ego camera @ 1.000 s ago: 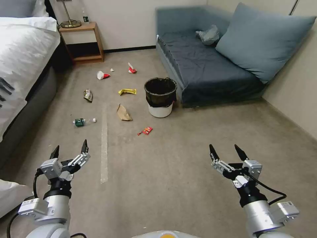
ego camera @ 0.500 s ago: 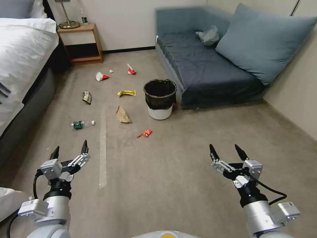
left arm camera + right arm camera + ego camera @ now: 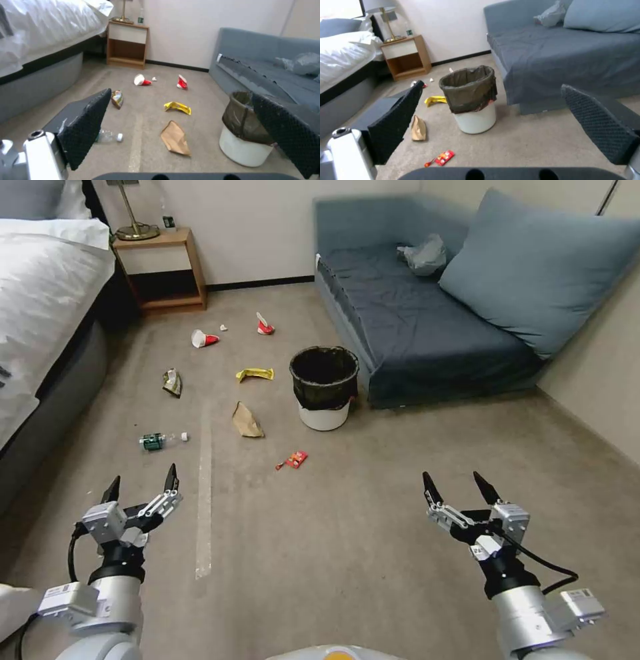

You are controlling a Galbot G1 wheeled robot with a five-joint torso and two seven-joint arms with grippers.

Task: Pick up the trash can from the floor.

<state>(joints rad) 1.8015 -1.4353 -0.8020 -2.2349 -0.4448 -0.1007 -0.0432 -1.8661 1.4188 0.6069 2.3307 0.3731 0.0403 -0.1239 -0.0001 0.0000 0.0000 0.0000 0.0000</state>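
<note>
Left end effector (image 3: 141,485) and right end effector (image 3: 460,487): both spread wide, empty, held above beige-grey carpet floor (image 3: 347,527). Small round white plastic trash can with black liner (image 3: 324,388): upright on floor, well ahead, just beside blue-grey sofa (image 3: 413,320).

Both my arms reach forward at the near edge of the scene, wrists bent so the tools point toward the far side. My left tool (image 3: 141,483) sits at the near left, its two dark fingers spread wide with nothing between them. My right tool (image 3: 460,485) sits at the near right at about the same height, fingers likewise parted and empty, a black cable looping from its wrist.
</note>
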